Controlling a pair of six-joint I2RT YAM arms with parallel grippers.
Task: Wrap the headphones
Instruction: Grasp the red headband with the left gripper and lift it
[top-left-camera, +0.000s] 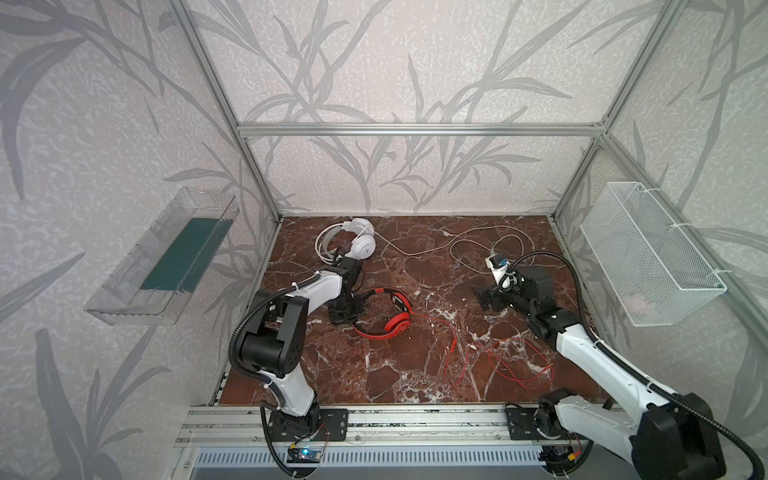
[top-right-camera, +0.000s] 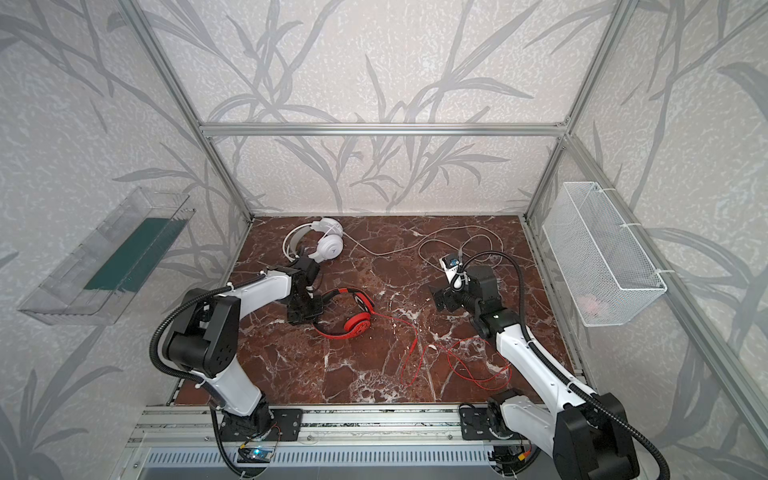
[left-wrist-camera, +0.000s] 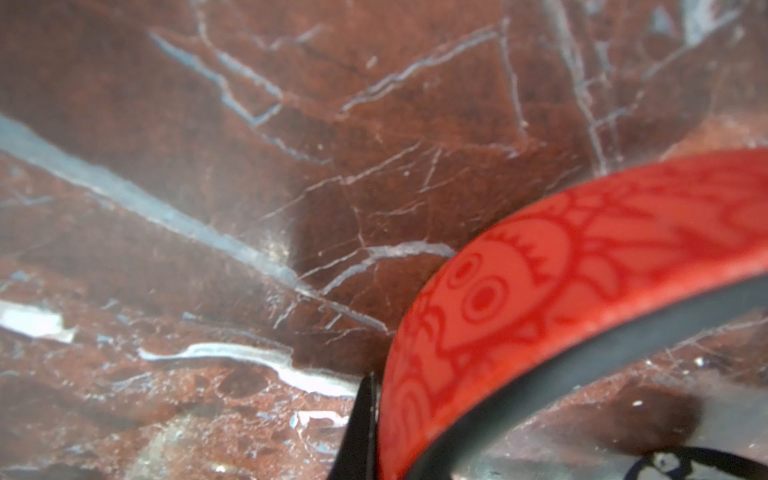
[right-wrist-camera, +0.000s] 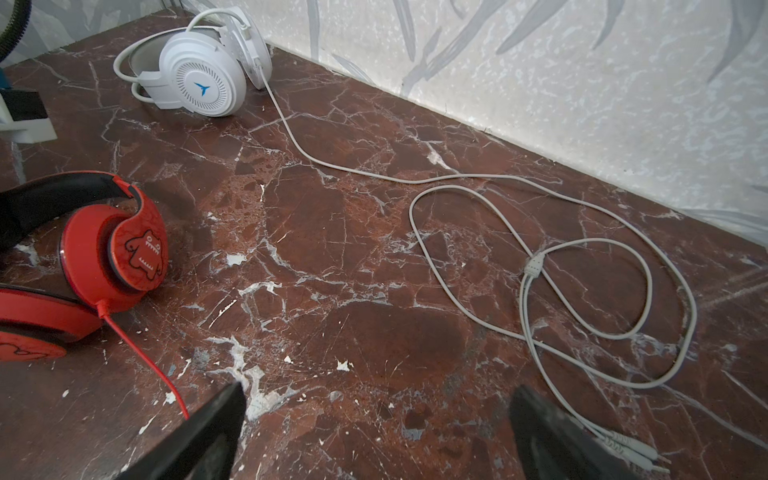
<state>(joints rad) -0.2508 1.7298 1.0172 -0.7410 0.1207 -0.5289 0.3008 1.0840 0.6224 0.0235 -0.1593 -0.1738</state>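
The red headphones (top-left-camera: 397, 323), mid-left on the bench (top-left-camera: 395, 374), are pinched at the band (left-wrist-camera: 540, 291) by the left hand (top-left-camera: 353, 309). The right hand (right-wrist-camera: 378, 401) is spread wide, empty. If pulled fast, the band may be dropped or the cable (right-wrist-camera: 137, 352) tangled.

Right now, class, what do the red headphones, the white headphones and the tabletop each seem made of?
Red headphones: matte plastic or rubbery coating, printed pattern, dull black inner lining. White headphones: smooth hard plastic, moulded vent slits, slight sheen. Tabletop: red-brown marble or marble-look laminate, white veins; cannot tell which.
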